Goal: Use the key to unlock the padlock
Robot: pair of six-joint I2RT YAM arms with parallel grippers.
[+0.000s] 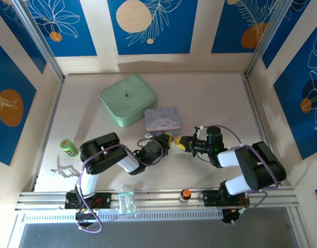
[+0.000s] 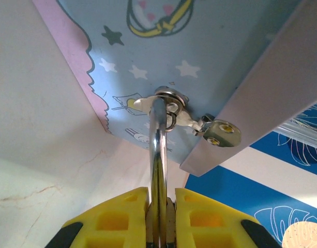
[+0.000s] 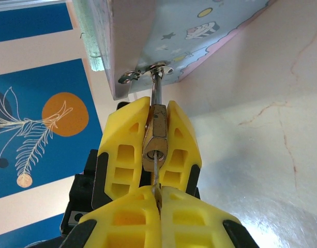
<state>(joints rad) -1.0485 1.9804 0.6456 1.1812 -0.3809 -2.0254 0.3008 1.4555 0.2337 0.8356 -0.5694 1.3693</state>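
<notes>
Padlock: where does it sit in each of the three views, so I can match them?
Right wrist: padlock centre frame, clamped in the left gripper, key in its keyhole.
Left wrist: its silvery shackle rises from bottom centre between yellow fingers.
Top external: between left gripper and right gripper tips, below the pale blue tin; too small to make out.
Shared landmark: the tin's latch, which the shackle hangs through.

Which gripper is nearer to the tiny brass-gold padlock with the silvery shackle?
Left. The left gripper is shut on the padlock body itself; the right gripper is just off its keyhole end, pinching the thin silvery key inserted there.
</notes>
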